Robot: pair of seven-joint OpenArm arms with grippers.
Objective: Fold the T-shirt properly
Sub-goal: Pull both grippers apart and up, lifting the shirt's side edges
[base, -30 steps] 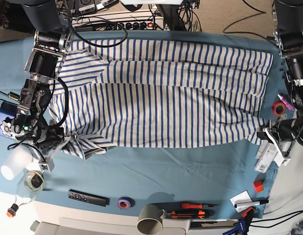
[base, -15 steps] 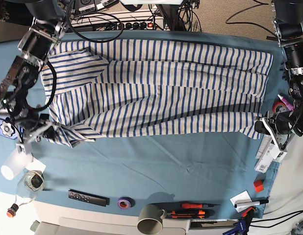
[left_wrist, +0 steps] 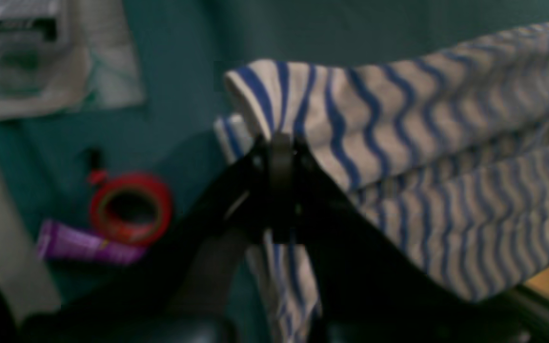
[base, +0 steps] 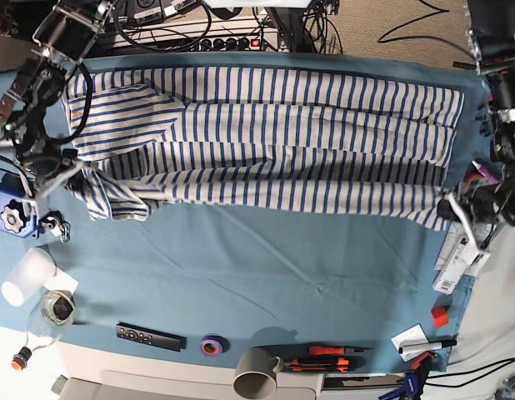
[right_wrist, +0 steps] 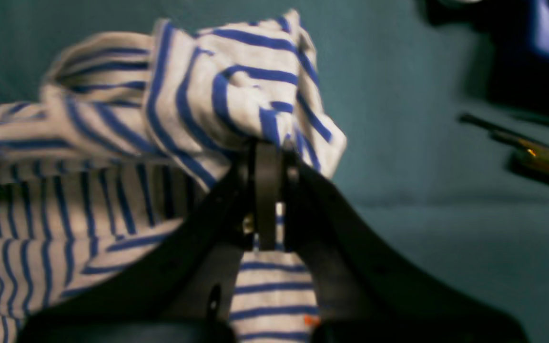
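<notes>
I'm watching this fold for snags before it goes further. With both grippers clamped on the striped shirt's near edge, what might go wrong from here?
The right gripper pinches a bunched wad of the white, blue-striped T-shirt, not a clean edge, so the fold may land crumpled.

The left gripper holds only a thin corner, which might slip.

The red tape roll and purple tube lie close by that corner and might get dragged.
</notes>
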